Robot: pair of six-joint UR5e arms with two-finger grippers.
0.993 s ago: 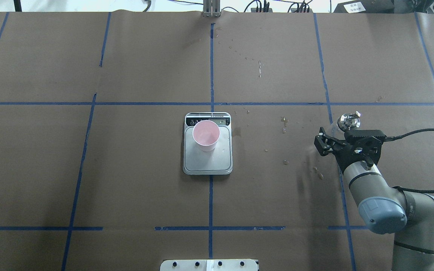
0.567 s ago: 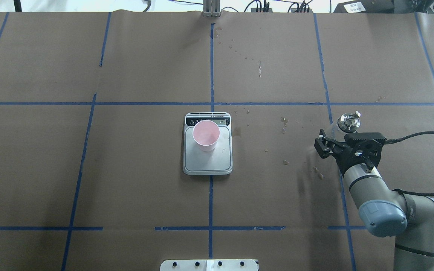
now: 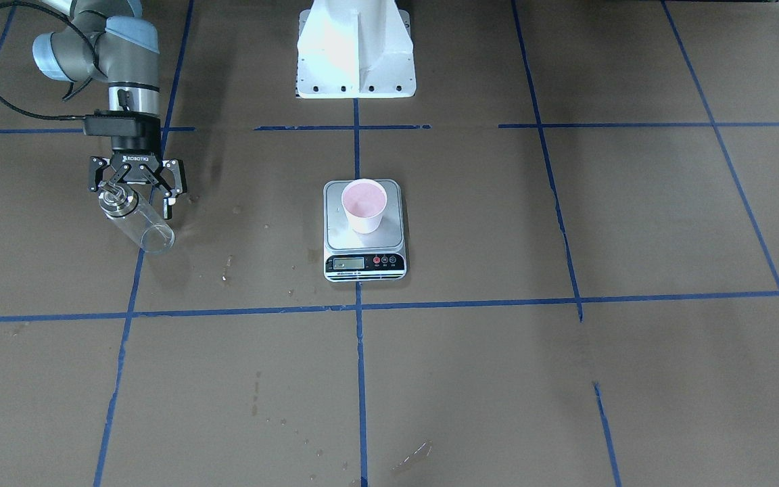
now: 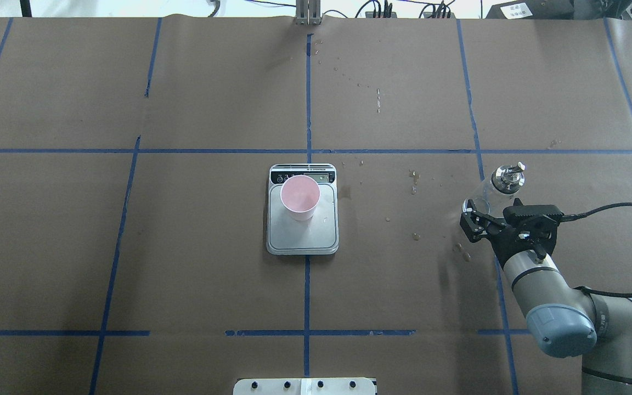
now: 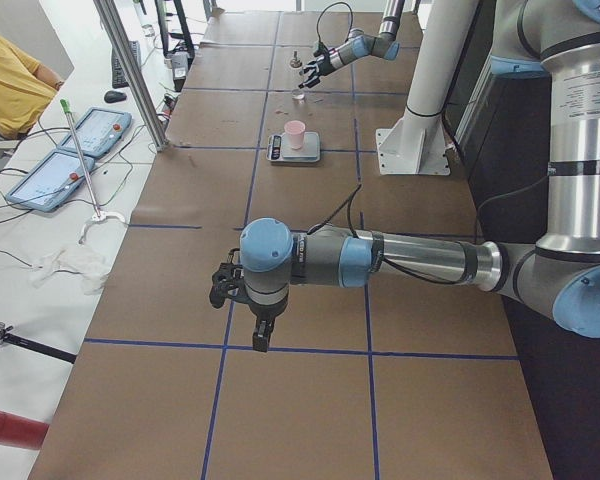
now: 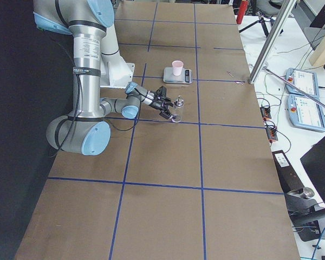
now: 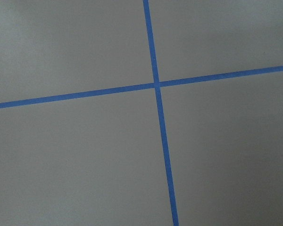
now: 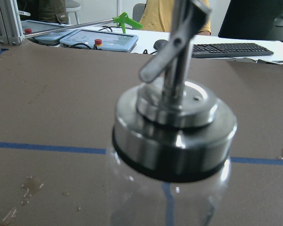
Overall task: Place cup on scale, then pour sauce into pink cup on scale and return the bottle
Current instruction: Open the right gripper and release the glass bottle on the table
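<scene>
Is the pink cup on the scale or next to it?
On it. The cup stands upright on the silver platform of the scale, toward the display end.

Cup on scale at worktop centre; bottle near the right edge.
A small pale pink tapered cup (image 4: 300,196) stands upright on the far half of the flat silver-platformed rectangular scale (image 4: 303,236). A clear glass bottle with silver metal cap (image 4: 506,178) stands well apart, towards the brown paper worktop's (image 4: 129,247) right edge. The black two-finger right gripper (image 4: 472,226), jaws apart, sits just beside the bottle's lower body; contact cannot be confirmed.
</scene>
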